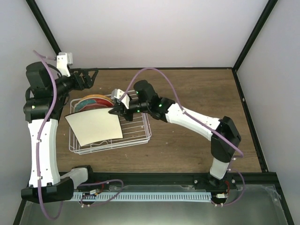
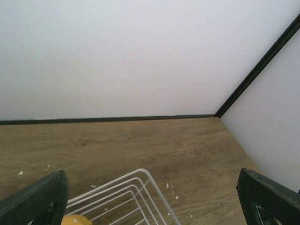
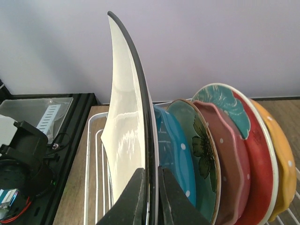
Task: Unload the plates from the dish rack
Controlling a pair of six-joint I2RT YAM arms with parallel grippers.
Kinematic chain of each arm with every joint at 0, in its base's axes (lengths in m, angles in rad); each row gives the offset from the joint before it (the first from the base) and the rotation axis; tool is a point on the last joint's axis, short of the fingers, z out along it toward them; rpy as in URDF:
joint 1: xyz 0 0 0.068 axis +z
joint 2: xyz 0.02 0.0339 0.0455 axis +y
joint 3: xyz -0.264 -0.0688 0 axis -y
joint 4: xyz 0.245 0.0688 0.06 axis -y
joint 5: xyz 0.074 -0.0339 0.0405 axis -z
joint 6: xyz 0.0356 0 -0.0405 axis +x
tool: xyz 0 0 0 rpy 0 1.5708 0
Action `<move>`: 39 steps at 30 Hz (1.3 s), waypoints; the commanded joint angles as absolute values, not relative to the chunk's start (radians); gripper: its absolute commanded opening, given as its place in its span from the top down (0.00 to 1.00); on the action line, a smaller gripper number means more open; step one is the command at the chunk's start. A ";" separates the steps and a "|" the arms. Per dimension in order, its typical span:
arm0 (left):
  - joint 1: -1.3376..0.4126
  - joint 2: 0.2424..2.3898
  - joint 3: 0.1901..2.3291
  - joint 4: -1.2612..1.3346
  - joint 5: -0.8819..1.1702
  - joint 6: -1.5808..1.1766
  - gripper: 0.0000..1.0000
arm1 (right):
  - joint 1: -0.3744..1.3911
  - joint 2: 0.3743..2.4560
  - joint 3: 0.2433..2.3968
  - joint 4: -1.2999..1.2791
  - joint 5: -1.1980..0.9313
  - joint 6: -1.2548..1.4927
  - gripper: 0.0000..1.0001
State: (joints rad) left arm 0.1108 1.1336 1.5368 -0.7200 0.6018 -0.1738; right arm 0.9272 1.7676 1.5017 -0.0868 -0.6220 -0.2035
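The white wire dish rack (image 1: 136,137) stands left of centre on the wooden table. The square cream plate (image 1: 93,125) stands on edge at its near end. My right gripper (image 1: 116,111) is shut on that plate's right edge; in the right wrist view the fingers (image 3: 135,197) pinch its dark rim (image 3: 136,75). Behind it stand the teal dotted plate (image 3: 174,154), the mint green flower plate (image 3: 199,150), the pink plate (image 3: 225,159), the red-and-teal floral plate (image 3: 248,140) and the orange plate (image 3: 276,154). My left gripper (image 1: 90,76) is open and empty, raised above the rack's far-left corner (image 2: 140,187).
The black frame rail (image 1: 154,180) runs along the table's near edge. White walls with black corner posts (image 1: 253,35) close in the back and sides. Bare wood (image 1: 197,89) lies right of the rack and behind it (image 2: 140,140).
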 commanded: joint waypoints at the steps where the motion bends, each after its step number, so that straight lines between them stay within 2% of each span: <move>1: 0.115 1.132 1.599 -0.672 0.642 -0.224 0.00 | 0.920 1.666 1.523 0.007 -0.668 -0.207 0.99; 17: 0.117 1.187 1.677 -0.567 0.615 -0.272 0.00 | 0.770 1.490 1.457 -0.019 -0.767 -0.074 0.99; 26: 0.118 1.222 1.700 -0.533 0.599 -0.283 0.00 | 0.616 1.459 1.477 0.013 -0.813 0.042 0.99; 31: 0.120 1.225 1.699 -0.517 0.600 -0.285 0.00 | 0.490 1.466 1.498 0.006 -0.837 0.123 0.99; 39: 0.121 1.221 1.688 -0.523 0.604 -0.279 0.00 | 0.218 1.471 1.434 0.198 -0.836 0.468 0.99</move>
